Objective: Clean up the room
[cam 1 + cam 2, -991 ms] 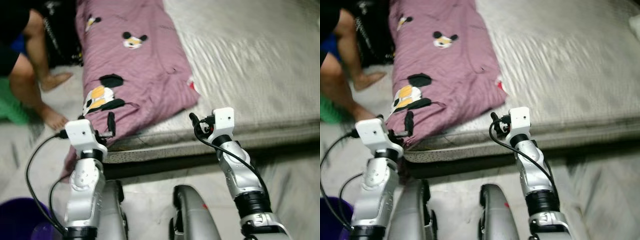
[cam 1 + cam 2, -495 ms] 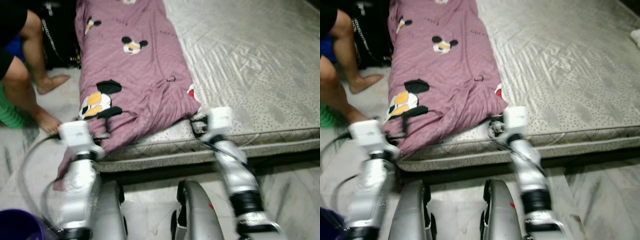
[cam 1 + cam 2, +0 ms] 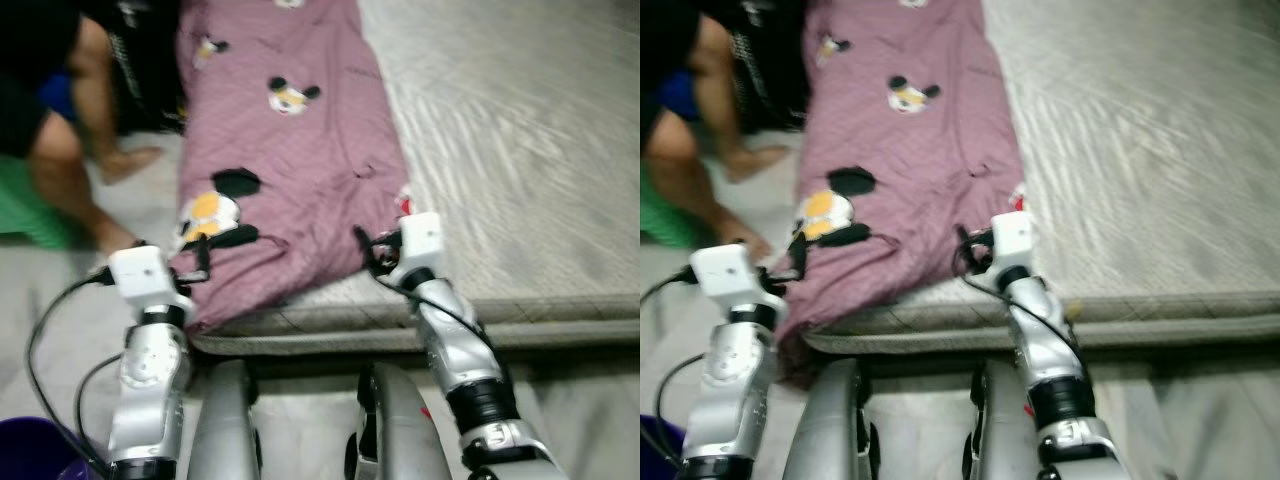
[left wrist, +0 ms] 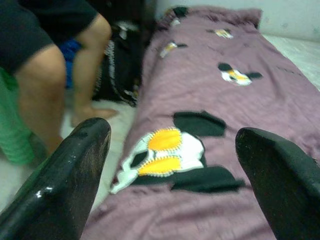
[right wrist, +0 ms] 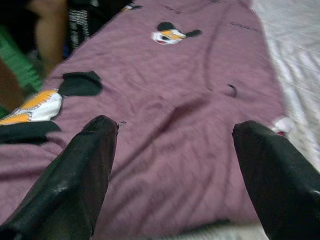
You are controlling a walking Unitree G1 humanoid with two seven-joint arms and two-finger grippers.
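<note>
Since the purple blanket (image 3: 290,150) lies along the mattress (image 3: 520,150) w/ its near end drooping over the edge, it's prob. soft and floppy, so left gripper (image 4: 175,150) and right gripper (image 5: 172,150), both spread wide, should pinch the near corners.

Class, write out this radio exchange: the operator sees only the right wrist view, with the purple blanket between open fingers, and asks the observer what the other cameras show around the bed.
Operator: Where is my left gripper?
Observer: The left gripper is open, at the near left corner of the purple blanket.
Operator: Is the blanket wholly on the mattress?
Observer: No. Its near left corner hangs over the edge of the mattress toward the floor.
</note>
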